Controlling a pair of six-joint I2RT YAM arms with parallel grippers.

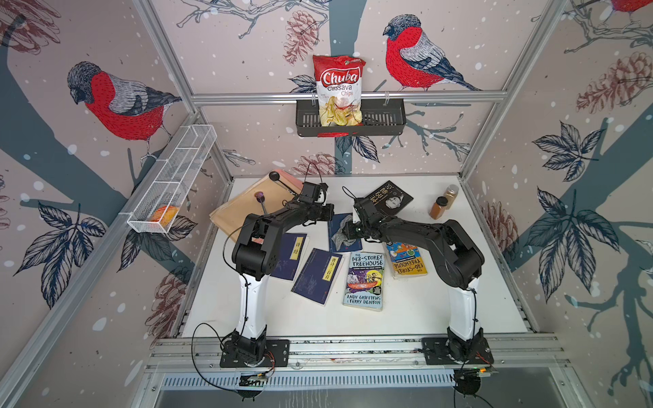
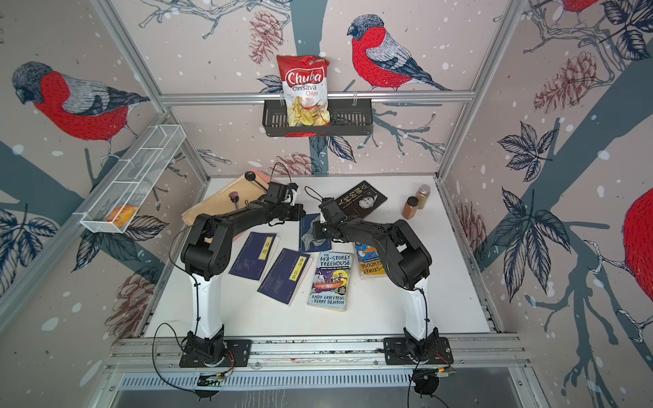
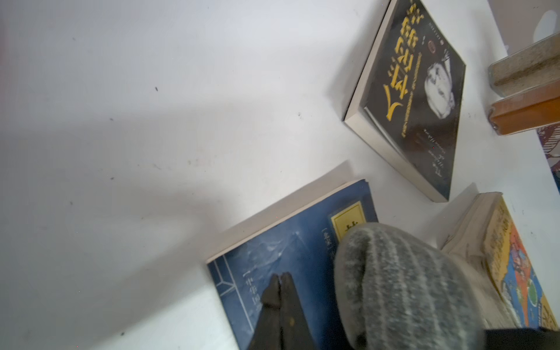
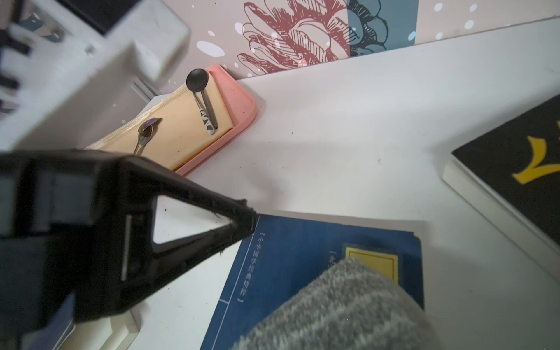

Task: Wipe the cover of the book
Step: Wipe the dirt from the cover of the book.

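Left end effector [image 3: 280, 276], closed, rests on blue book [image 3: 288, 245].

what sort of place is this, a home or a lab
Probably a robot test cell, not a home: an aluminium frame lined with bird wallpaper, two arms bolted to a rail, and books scattered on a white table.

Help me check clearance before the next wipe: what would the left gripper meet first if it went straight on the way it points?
The dark blue paperback book: the left gripper, shut, seems to rest on its cover, though depth is unclear.
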